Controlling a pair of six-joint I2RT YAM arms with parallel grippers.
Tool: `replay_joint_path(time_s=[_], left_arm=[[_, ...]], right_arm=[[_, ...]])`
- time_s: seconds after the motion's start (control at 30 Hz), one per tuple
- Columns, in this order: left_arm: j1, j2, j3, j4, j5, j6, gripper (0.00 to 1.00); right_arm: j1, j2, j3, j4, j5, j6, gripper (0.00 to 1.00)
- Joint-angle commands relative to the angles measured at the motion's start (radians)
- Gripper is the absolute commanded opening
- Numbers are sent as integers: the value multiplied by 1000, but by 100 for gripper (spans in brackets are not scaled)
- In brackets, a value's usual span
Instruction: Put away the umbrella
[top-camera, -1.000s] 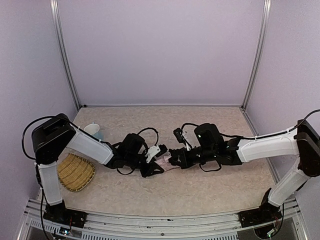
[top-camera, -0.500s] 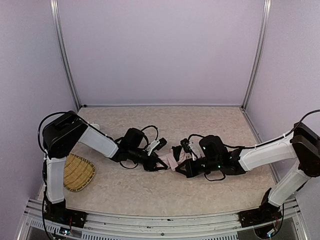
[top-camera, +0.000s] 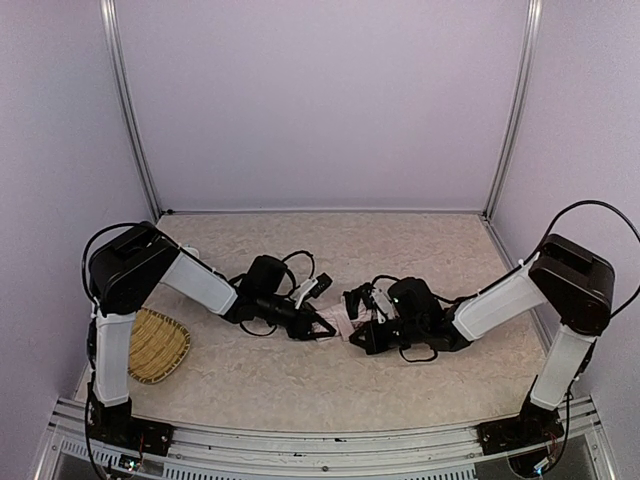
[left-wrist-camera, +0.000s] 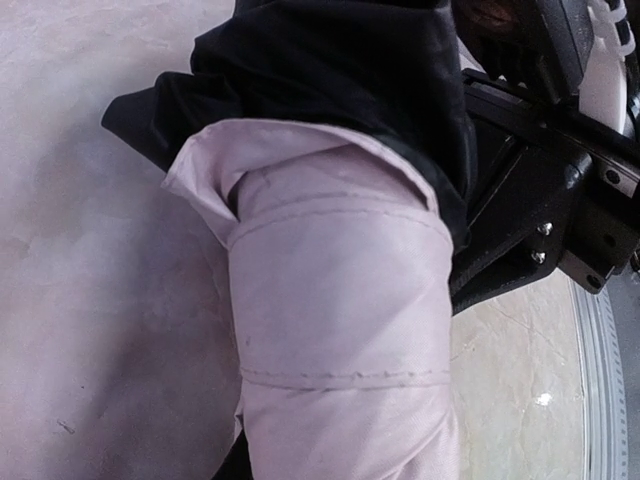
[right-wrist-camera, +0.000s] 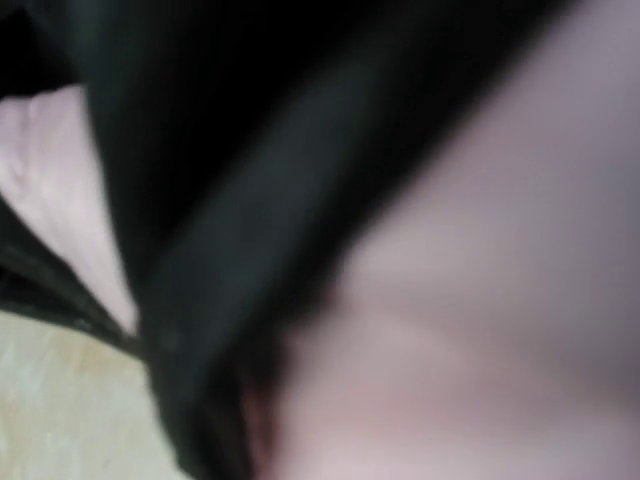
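**First speaker:** What lies at the left of the overhead view?

**Second speaker:** A woven basket (top-camera: 150, 345) sits at lower left on the counter (top-camera: 420, 250), well apart from the work. The left arm reaches from there toward the middle.

**First speaker:** And the middle?

**Second speaker:** The left gripper (top-camera: 322, 325) and the right gripper (top-camera: 360, 336) meet at the umbrella (top-camera: 341, 322). It is a small pale pink and black bundle between them. Over the last second the two have drawn closer together. The right arm's elbow has swung in from the right edge.

**First speaker:** Do they hold it?

**Second speaker:** That cannot be told. Pink fabric with black folds fills the left wrist view and a black gripper finger shows at the right. The right wrist view is a close blur of black and pink.

**First speaker:** What does this mean for the task?

**Second speaker:** The canopy is probably being gathered tight. The umbrella is not yet stowed.
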Motion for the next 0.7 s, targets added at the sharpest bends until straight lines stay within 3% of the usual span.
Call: replay_joint_path(time_s=[0.0,0.4,0.67], left_arm=[[66,95,-39,-178,-182,-26,0],[53,111,-37,-127,-26,-30,0],[21,84,-81,52,86,-164,0]], right_arm=[[-10,53,6,-123,140,-20,0],[-10,153,47,17,277,8,0],[-10,183,96,218,272,34,1]])
